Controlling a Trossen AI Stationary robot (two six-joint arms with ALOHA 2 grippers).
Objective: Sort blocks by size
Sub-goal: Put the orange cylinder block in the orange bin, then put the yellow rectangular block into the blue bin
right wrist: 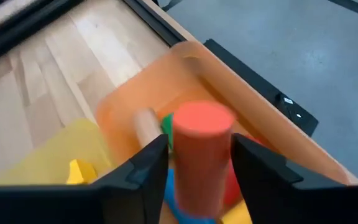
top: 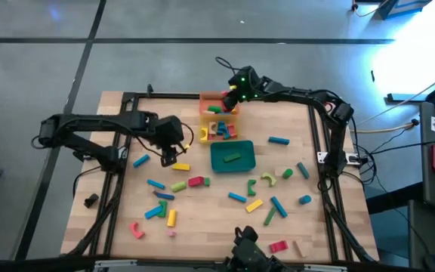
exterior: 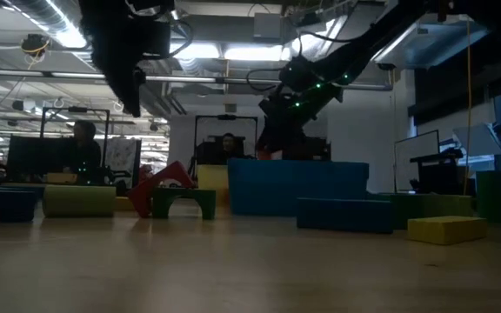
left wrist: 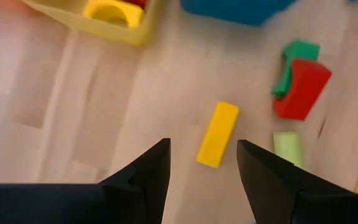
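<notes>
**Blocks on the table, one red block over the orange tray**

Wooden table [top: 293, 136] with a black frame stands on a grey floor. Behind it, in the low view, is a big room with desks and lights, and people sit far back.

Many small blocks [top: 202, 181] lie spread over the wood: blue, green, yellow, red and pink ones. More blocks are already in the three trays. The orange tray [top: 205, 100] is at the far edge. The yellow tray [top: 202, 133] is just in front of it. The teal tray [top: 232, 165] is nearer the middle and has a green block in it.

The right gripper [right wrist: 197, 158] is over the orange tray. A red round block [right wrist: 199, 155] sits between its two fingers. The fingers are close on both sides of it, but I cannot tell if they press it or have let go. Under it, in the tray, are other blocks in green, blue and yellow.

The left gripper [left wrist: 202, 162] hangs over the wood, left of the teal tray. Its fingers are apart and hold nothing. A yellow bar [left wrist: 217, 134] lies on the table between the fingers, lower down. Near it are a red block [left wrist: 303, 90], a green block [left wrist: 296, 61] touching the red one, and a light green block [left wrist: 288, 147].
</notes>
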